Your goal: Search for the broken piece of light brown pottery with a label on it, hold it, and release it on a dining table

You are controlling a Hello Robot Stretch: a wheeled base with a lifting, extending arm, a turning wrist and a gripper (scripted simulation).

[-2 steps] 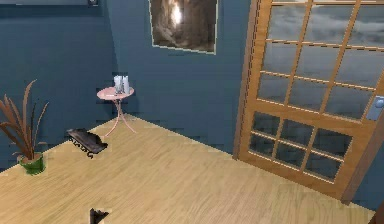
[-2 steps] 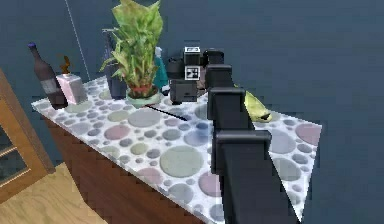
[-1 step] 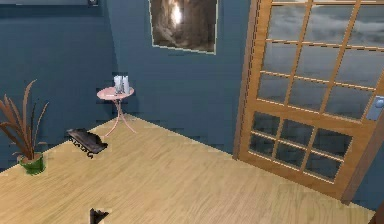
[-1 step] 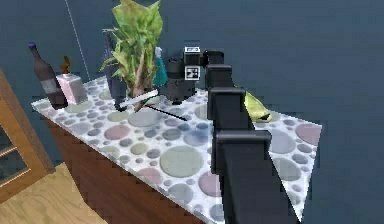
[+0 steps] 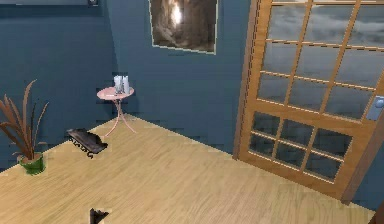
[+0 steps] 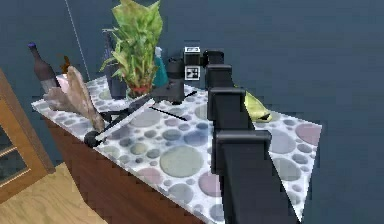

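Ahead, the forward view takes in a blue-walled corner. A small pink round table [image 5: 116, 94] carries a pale blue thing, and a potted plant [image 5: 25, 140] stands at the view's left. A low dark object [image 5: 87, 142] sits on the wooden floor between them. A picture [image 5: 183, 22] hangs on the wall, and a glazed wooden door [image 5: 310, 90] stands at the view's right.

The arm side view looks onto a spotted-topped table [image 6: 180, 165], with the door's wooden frame at its left edge. The arm [image 6: 240, 160] reaches across the tabletop, and the gripper [image 6: 105, 122] points its thin fingers toward the table's left end. Just beside the fingertips, the light brown piece of pottery [image 6: 75, 92] lies on the tabletop next to a dark bottle [image 6: 40, 65]. Whether it bears a label cannot be told, nor whether the gripper holds anything. Behind the gripper stand a leafy green plant [image 6: 138, 45] and a second bottle [image 6: 110, 60]. A yellow-green thing [image 6: 258, 108] lies right of the arm.
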